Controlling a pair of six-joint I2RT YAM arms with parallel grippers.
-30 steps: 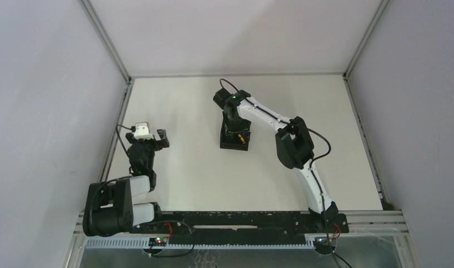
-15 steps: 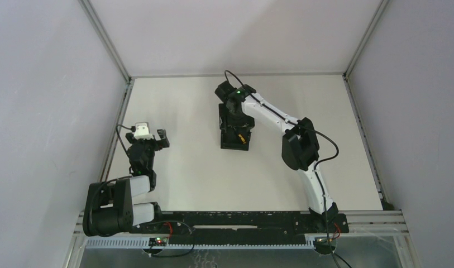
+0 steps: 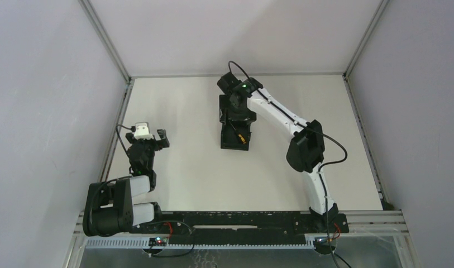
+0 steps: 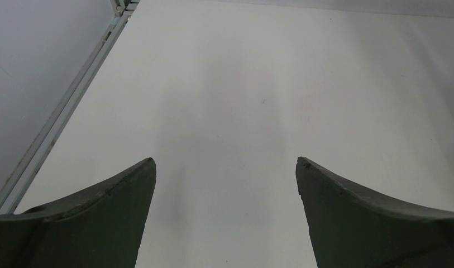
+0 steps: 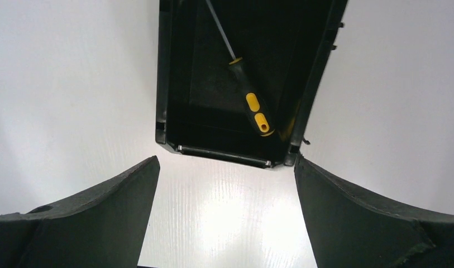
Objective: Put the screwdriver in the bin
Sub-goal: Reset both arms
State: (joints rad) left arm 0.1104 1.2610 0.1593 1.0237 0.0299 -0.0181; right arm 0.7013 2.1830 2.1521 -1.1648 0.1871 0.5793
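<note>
**Inside the bin [image 3: 227, 144], the screwdriver [image 3: 242, 135] lies loose**

Over the white table [image 3: 180, 106], the top view shows the right gripper [image 3: 235, 117] hanging above the far part of the small black bin. The screwdriver's yellow-and-black handle shows on the bin's floor, toward the nearer end. The left gripper [image 3: 162, 138] sits well apart, near the table's left edge.

From the left wrist, both fingers [image 4: 101, 218] stand wide apart with only bare tabletop between them.

From the right wrist, the jaws are spread wide and grip nothing. The screwdriver lies free beyond them, slanting along the bin's floor. Its thin shaft points away and its handle end rests close to a side wall near a corner.

By these views the task looks done. The tool should be light and rigid. Its thin metal shaft would likely be slippery, so any regrasp is best taken across the thicker handle, though the wall beside it leaves a finger little room.
</note>
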